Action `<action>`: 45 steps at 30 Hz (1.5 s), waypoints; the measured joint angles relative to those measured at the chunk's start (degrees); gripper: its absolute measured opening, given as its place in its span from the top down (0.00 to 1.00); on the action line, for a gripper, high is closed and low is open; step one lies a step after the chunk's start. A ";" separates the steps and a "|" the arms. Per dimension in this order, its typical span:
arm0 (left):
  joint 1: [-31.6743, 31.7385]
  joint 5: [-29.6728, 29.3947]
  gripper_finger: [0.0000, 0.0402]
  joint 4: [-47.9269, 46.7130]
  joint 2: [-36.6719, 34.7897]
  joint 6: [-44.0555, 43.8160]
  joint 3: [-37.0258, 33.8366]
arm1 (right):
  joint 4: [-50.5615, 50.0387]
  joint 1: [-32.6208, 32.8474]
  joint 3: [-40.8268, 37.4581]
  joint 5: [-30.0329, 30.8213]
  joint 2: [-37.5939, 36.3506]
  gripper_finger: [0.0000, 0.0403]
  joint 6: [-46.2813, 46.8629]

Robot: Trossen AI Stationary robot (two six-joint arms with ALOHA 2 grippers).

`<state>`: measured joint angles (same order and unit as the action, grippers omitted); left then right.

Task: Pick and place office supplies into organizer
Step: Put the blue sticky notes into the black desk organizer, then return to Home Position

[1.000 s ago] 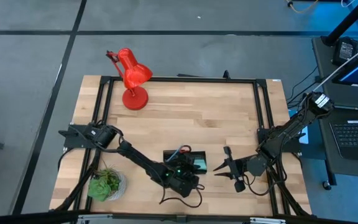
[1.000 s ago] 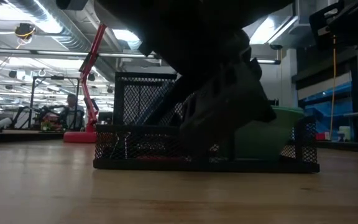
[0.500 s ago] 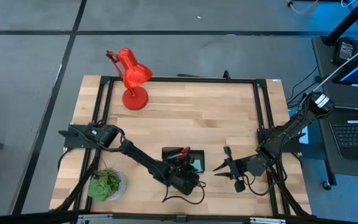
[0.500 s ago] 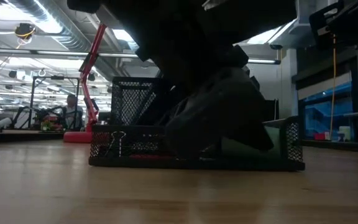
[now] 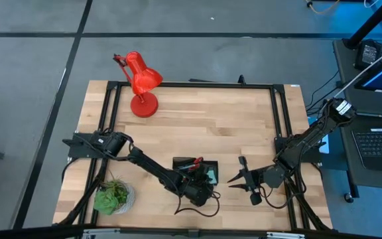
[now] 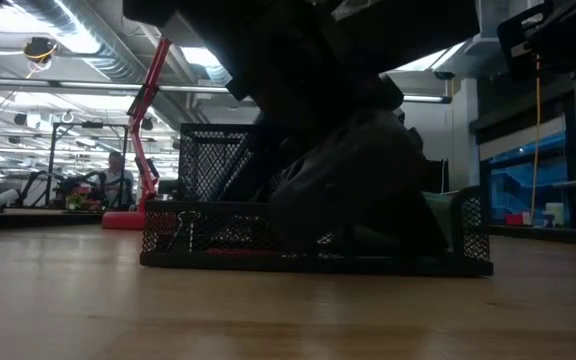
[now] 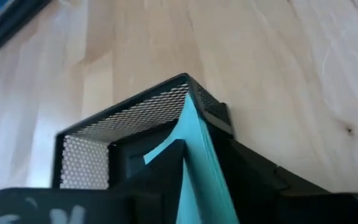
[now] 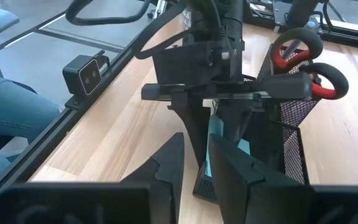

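The black mesh organizer (image 5: 186,163) stands near the table's near edge, and red-handled scissors (image 8: 306,62) stick up out of it. My left gripper (image 5: 201,186) is above its right compartment, opening around the light blue notepad (image 7: 199,163). The notepad stands on edge and reaches down into the mesh tray (image 7: 135,115). In the low view the left gripper's dark bulk hides much of the organizer (image 6: 208,235). My right gripper (image 5: 239,178) waits open to the organizer's right and touches nothing. No pens or clips can be made out. My left gripper is letting go of the notepad between its two fingers, one finger (image 7: 166,167) beside each flat face, at the pad's upper edge (image 8: 215,132). The fingers come from above, pointing down. The pad stands upright on edge below them, its lower part inside the organizer's compartment.
A red desk lamp (image 5: 140,83) stands at the far left of the table and a green potted plant (image 5: 113,196) at the near left corner. A person's jeans-clad legs (image 8: 5,106) show beside the table. Bare wood lies between the lamp and the organizer.
My left gripper has moved down and a little toward the near edge, sinking the notepad deeper into the organizer. The organizer has slid slightly toward the table's left. My right gripper has kept still.
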<state>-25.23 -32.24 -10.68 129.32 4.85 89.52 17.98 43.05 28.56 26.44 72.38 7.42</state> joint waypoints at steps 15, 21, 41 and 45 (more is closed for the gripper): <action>-0.26 -2.13 0.65 -7.99 -0.26 4.93 4.78 | 0.00 -0.02 0.00 0.00 0.00 0.81 0.02; -0.19 -1.60 0.63 -9.55 -0.26 4.95 4.98 | 0.00 -0.02 0.00 0.00 0.00 0.81 0.02; 0.94 7.48 0.62 -17.91 -14.37 3.64 4.44 | 0.56 -0.02 0.00 0.00 0.00 0.81 -1.83; 2.96 9.83 0.65 -23.54 -19.53 2.44 4.39 | 0.26 -0.02 0.00 0.00 0.00 0.81 -7.59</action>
<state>-22.27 -22.41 -34.22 109.79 7.29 93.91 18.23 43.03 28.56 26.44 72.38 -0.17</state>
